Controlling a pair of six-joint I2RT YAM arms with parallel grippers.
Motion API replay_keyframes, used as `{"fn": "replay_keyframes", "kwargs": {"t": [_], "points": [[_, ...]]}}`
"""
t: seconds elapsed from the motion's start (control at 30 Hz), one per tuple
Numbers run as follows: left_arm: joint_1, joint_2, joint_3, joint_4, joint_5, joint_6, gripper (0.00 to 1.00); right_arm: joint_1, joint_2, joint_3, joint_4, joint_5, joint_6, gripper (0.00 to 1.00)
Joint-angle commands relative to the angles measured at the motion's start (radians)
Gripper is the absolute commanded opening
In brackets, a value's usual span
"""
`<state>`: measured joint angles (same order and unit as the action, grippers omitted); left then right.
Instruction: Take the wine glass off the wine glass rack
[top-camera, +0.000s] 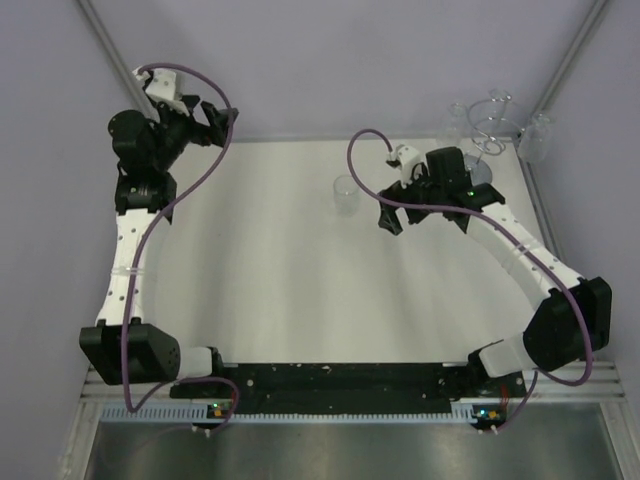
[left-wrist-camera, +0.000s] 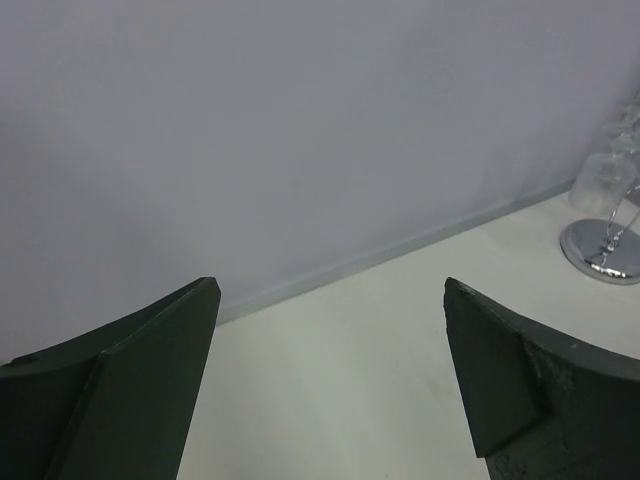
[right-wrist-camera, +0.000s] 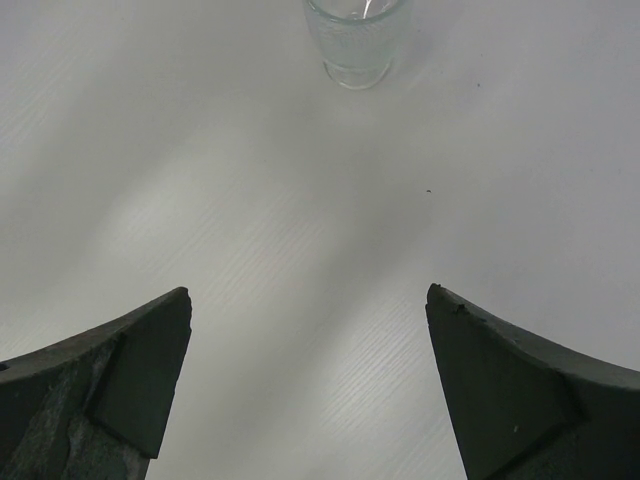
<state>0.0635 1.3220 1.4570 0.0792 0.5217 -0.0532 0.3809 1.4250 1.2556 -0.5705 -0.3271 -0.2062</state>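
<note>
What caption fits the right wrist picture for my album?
Open right hand above the white table, a clear glass standing ahead.

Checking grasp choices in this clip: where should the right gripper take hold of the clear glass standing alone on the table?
Probably across its round side wall, approached from the near right, where the open right gripper faces it. The glass stands upright, nothing crowding it.

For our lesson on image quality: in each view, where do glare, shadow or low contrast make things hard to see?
Top view: the clear glass almost fades into the pale table. Left wrist view: the rack has bright glints on its shiny base. Right wrist view: soft light bands streak the table, the glass cropped at the top.
</note>
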Motion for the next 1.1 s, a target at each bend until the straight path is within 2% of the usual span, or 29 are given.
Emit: {"fn": "replay_keyframes", "kwargs": {"t": [0.0, 0.2, 0.4, 0.43, 0.53, 0.6, 0.9, 1.07], "points": [[-0.004, -0.018, -0.064, -0.050, -0.020, 0.035, 0.99, -0.013, -0.015, 0.004, 0.069, -0.026, 0.014, 0.99], [-0.002, -0.033, -0.087, -0.108, 0.001, 0.134, 0.99, -0.013, 0.005, 0.037, 0.092, -0.030, 0.031, 0.99], [-0.002, -0.033, -0.087, -0.108, 0.001, 0.135, 0.99, -0.013, 0.008, 0.068, 0.104, -0.032, 0.051, 0.99], [-0.004, 0.011, 0.141, -0.158, -0.015, 0.198, 0.99, -0.016, 0.011, 0.074, 0.104, -0.033, 0.053, 0.99], [-0.002, 0.040, 0.277, -0.173, -0.014, 0.202, 0.97, -0.022, 0.014, 0.082, 0.112, -0.044, 0.070, 0.99], [-0.002, 0.049, 0.348, -0.171, -0.015, 0.196, 0.88, -0.028, 0.017, 0.097, 0.118, -0.055, 0.089, 0.99], [-0.004, 0.049, 0.356, -0.168, -0.015, 0.197, 0.86, -0.034, 0.015, 0.169, 0.166, -0.047, 0.159, 0.99], [-0.004, 0.049, 0.356, -0.168, -0.015, 0.197, 0.86, -0.102, -0.024, 0.267, 0.150, -0.001, 0.154, 0.99]]}}
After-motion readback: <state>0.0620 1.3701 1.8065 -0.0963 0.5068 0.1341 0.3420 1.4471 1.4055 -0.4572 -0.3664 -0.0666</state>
